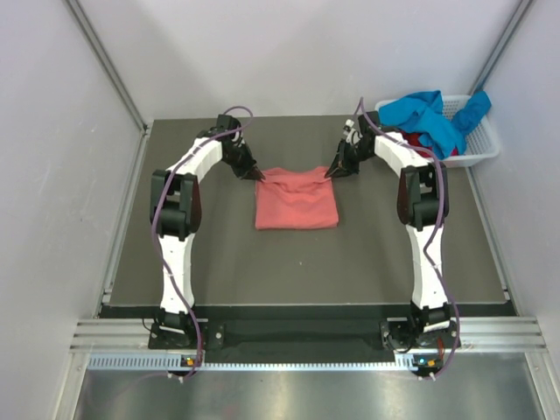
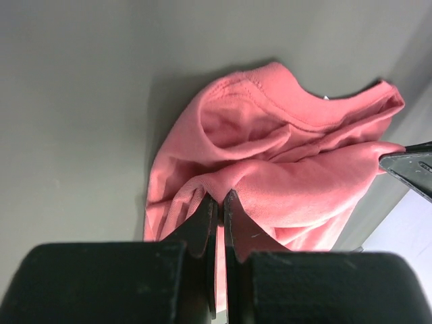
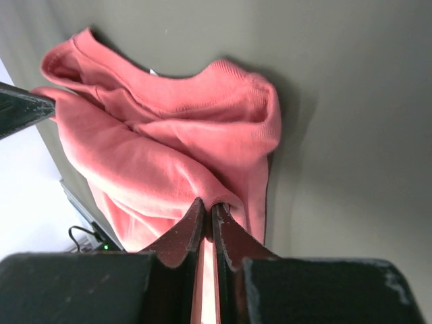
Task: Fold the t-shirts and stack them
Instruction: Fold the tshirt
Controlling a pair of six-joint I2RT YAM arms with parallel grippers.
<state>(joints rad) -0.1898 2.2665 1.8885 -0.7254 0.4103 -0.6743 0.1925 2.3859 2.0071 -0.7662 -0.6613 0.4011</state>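
**Pincer grip status**

The left pincer (image 1: pixel 260 178) and the right pincer (image 1: pixel 329 174) are each clamped on a far corner of the salmon-pink t-shirt (image 1: pixel 296 199). The shirt lies folded at the centre of the bench (image 1: pixel 367 254). A blue t-shirt (image 1: pixel 433 118) drapes over the white basket (image 1: pixel 483 149) at the far right.
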